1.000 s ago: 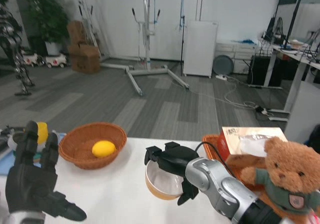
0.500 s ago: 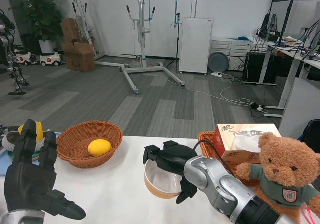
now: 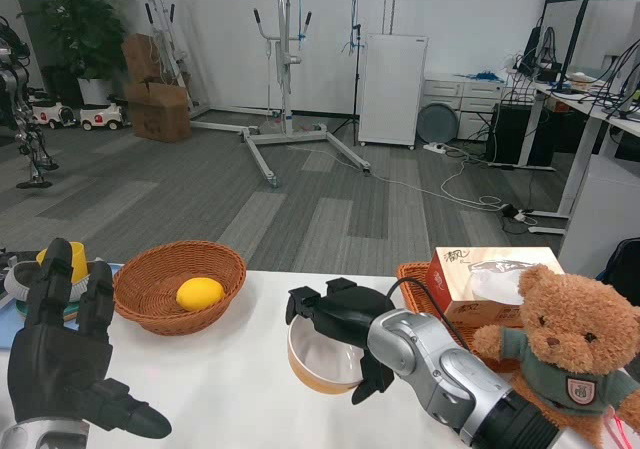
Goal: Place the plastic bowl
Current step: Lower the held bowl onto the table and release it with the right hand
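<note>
The right hand reaches in from the lower right and grips the plastic bowl, its black fingers curled over the far rim and one finger down the right side. The bowl, white inside with a tan outer wall, sits upright at the middle of the white bench; whether it rests on the surface or hangs just above it cannot be told. The left hand waits at the lower left, fingers spread and upright, holding nothing. Behind and left of the bowl stands a wicker basket with a lemon in it. To the right, a teddy bear sits beside a tissue box
</note>
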{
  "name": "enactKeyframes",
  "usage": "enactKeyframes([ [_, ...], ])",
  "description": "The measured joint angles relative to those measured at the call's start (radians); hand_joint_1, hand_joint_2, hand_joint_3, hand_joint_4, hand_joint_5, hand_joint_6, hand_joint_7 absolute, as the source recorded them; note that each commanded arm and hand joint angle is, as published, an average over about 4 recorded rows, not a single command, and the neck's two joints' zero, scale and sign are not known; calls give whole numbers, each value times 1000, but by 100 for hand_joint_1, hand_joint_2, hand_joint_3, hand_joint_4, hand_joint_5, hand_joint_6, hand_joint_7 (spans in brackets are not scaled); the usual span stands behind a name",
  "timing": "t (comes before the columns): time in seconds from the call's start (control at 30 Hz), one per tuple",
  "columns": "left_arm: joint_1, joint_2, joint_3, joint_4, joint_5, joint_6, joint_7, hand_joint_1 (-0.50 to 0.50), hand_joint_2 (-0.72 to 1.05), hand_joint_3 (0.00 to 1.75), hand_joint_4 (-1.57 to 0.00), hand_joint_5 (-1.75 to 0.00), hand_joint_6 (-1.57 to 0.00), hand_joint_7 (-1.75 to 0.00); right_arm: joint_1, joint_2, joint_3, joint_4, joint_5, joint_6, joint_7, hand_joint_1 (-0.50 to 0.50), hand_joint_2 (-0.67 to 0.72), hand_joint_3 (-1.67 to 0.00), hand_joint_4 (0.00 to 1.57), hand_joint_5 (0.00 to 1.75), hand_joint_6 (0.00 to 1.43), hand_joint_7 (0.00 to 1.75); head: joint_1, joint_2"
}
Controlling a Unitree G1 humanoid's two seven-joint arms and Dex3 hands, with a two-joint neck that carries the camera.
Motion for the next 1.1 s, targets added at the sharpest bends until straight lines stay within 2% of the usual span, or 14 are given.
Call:
enactKeyframes([
  [0.17, 0, 0, -1, 1, 0, 1, 0, -48, -72, 0, 0, 0, 0, 0, 0, -1, 2, 40, -7, -2, 0, -46, -54, -159, 157, 145, 136, 126, -1, -4],
  [0.4, 0, 0, -2, 2, -1, 2, 0, -48, -72, 0, 0, 0, 0, 0, 0, -3, 13, 167, -27, -27, -15, -46, -54, -159, 157, 145, 137, 126, -7, -19],
  [0.7, -1, 0, -2, 3, -1, 3, 0, -48, -72, 2, 0, 0, 0, 0, 1, 3, 12, 345, -31, -112, -93, -46, -54, -159, 157, 155, 137, 140, -10, -28],
  [0.8, -1, 0, -3, 3, -1, 3, 0, -48, -72, 0, 0, 0, 0, 0, 0, 8, 9, 403, -41, -127, -125, -46, -54, -159, 156, 155, 137, 140, -17, -55],
  [1.1, -1, 0, -3, 4, -1, 3, 0, -48, -72, 0, 0, 0, 0, 0, 3, 26, -4, 520, -78, -161, -228, -46, -54, -159, 154, 155, 137, 140, -41, -69],
])
